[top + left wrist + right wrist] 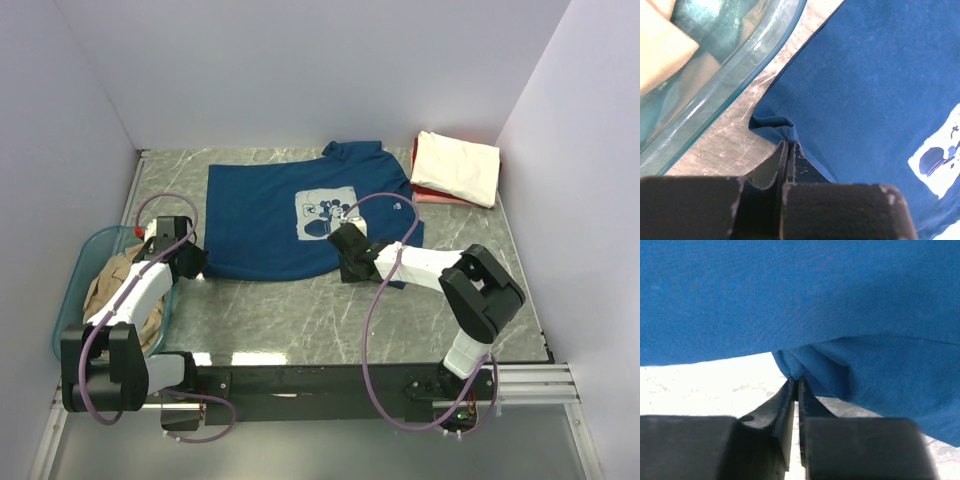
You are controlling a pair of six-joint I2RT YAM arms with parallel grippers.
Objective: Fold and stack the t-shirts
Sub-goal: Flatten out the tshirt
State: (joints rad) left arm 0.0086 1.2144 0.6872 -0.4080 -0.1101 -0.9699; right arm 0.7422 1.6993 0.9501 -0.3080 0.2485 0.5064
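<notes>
The navy t-shirt [262, 220] with a pale mouse print lies spread flat on the marble table. My left gripper [197, 263] is shut on its near left hem corner; the left wrist view shows the bunched navy hem [785, 127] pinched at the fingertips. My right gripper [347, 268] is shut on the near sleeve; the right wrist view shows a navy fold [812, 365] pinched and lifted slightly off the table. A folded cream t-shirt [457, 167] lies on a folded red one [428, 194] at the far right. A tan t-shirt [112, 285] sits crumpled in the tub.
The translucent teal plastic tub [90, 250] stands at the left edge, right beside my left gripper; its rim shows in the left wrist view [740, 75]. Grey walls close the table on three sides. Purple cables loop over both arms.
</notes>
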